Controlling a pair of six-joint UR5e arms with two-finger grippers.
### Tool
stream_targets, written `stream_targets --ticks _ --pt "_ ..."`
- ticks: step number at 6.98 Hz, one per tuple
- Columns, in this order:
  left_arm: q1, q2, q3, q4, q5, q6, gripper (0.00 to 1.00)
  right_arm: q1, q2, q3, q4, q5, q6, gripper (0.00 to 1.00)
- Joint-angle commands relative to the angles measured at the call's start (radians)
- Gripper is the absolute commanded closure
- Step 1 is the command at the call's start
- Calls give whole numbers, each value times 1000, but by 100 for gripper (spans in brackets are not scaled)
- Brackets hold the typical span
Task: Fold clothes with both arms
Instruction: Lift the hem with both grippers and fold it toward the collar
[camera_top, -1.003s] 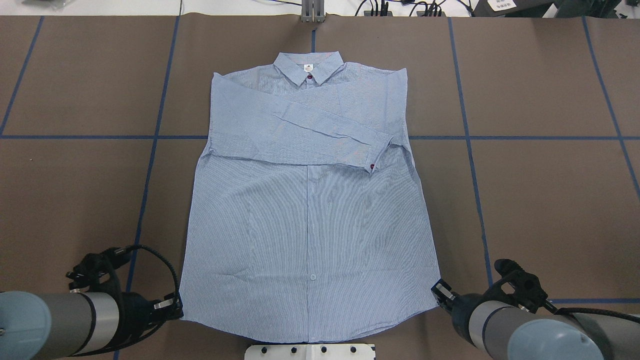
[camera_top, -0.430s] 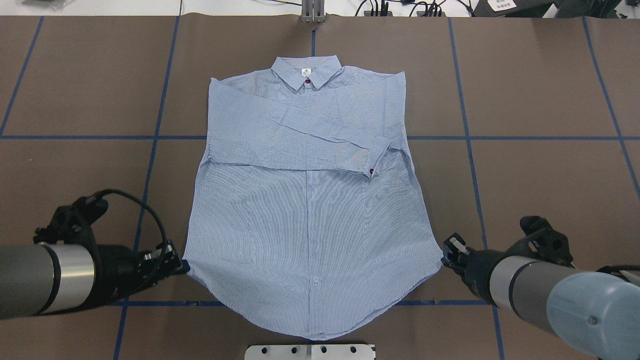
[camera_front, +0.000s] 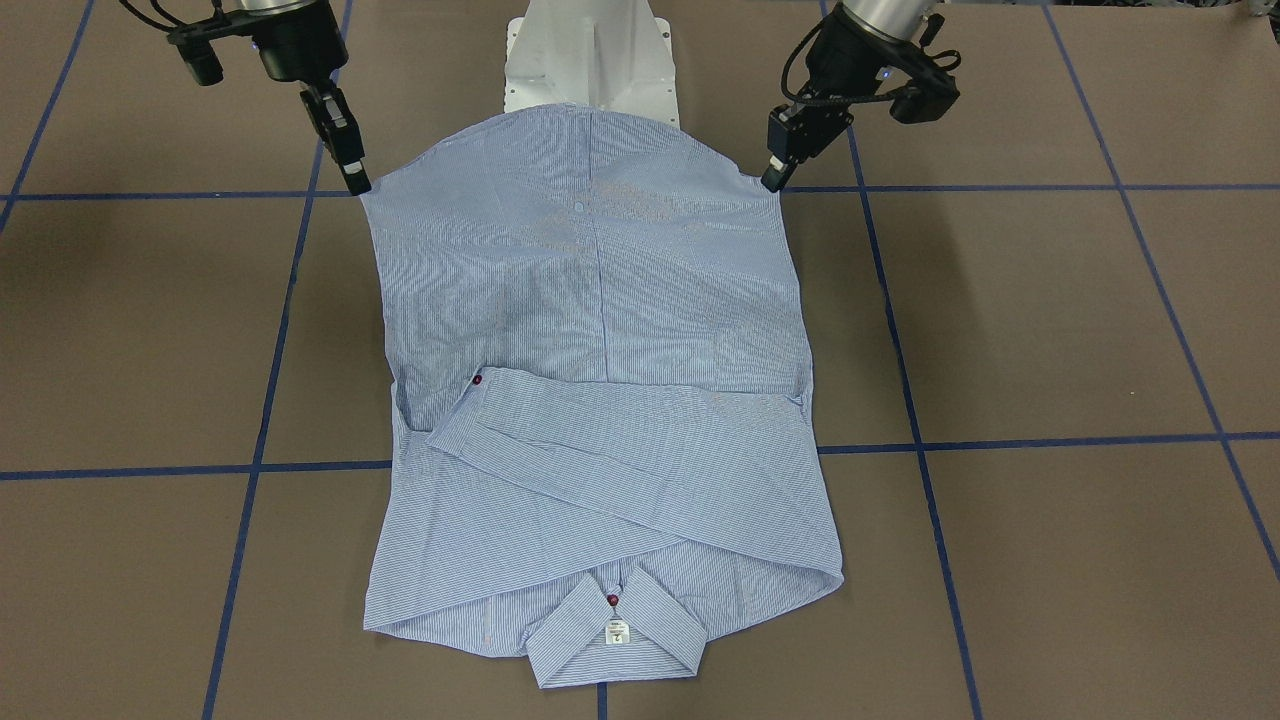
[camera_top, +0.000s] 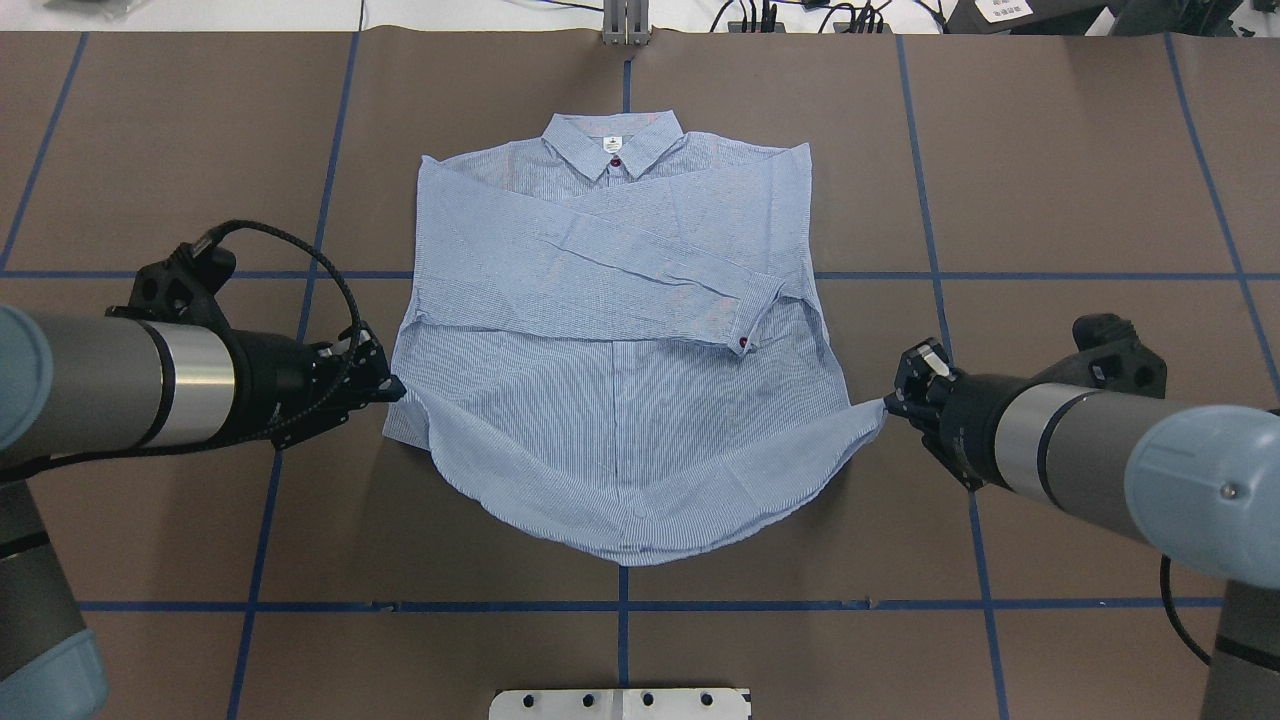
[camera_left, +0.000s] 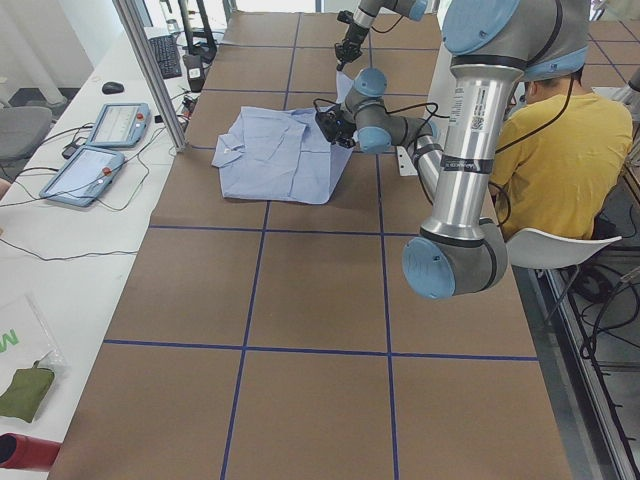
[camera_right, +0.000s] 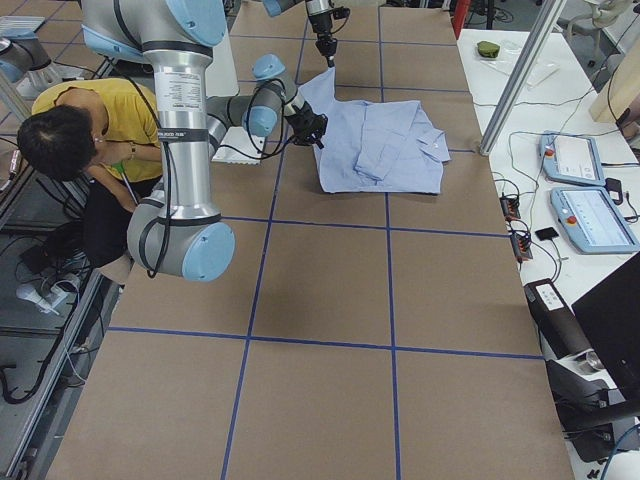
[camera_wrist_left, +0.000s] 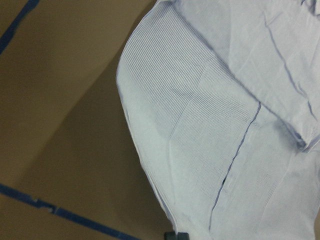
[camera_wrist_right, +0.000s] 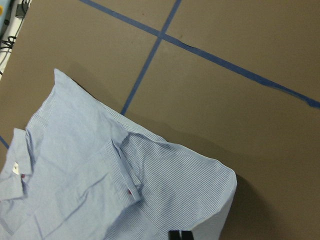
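Observation:
The light blue striped shirt (camera_top: 620, 300) lies face up on the brown table, collar at the far end, with both sleeves folded across the chest. My left gripper (camera_top: 390, 383) is shut on the shirt's left hem corner. My right gripper (camera_top: 893, 402) is shut on the right hem corner. Both corners are held above the table and the hem sags between them. In the front-facing view the shirt (camera_front: 600, 450) hangs between the left gripper (camera_front: 770, 182) and the right gripper (camera_front: 358, 186). The wrist views show the lifted cloth (camera_wrist_left: 210, 125) (camera_wrist_right: 100, 190).
The white pedestal base (camera_top: 620, 703) stands at the near table edge. Blue tape lines (camera_top: 940, 275) grid the brown table. A metal post (camera_top: 625, 20) stands at the far edge. A person in yellow (camera_left: 570, 150) sits behind the robot. Tablets (camera_right: 580, 190) lie on the side table.
Both grippers have moved away from the base toward the collar, carrying the hem corners. The lower part of the shirt has lifted off the table and now sags between them.

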Motion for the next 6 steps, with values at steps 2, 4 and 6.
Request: stream_targets --ticks 2,4,6 --pt "-151 -18 30 3 -83 44 100 159 150 -140 0 -7 5 100" --pt "-183 -18 30 3 -120 42 100 193 215 -213 1 -29 16 100" --pt "-188 -60 111 -4 -117 47 100 199 285 -320 12 -64 13 100"
